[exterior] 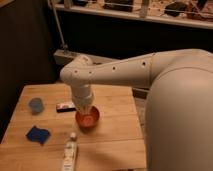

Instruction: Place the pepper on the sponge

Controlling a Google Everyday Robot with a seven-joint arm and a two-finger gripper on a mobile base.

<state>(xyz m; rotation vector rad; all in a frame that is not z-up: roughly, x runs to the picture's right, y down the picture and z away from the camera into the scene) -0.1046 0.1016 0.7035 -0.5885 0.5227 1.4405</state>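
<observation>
My gripper (85,108) points straight down at the end of the white arm, right over the round orange-red bowl (95,121) in the middle of the wooden table (115,135). The pepper is hidden; nothing elongated and orange shows on the table, and the gripper covers only part of the bowl's inside. The sponge (38,134), a flat dark-blue pad with wavy edges, lies near the table's left front, well to the left of the bowl and apart from the gripper.
A pale blue round cup (36,105) stands at the table's left. A small dark and white packet (65,107) lies just left of the bowl. A white tube (70,152) lies near the front edge. My large white arm fills the right side.
</observation>
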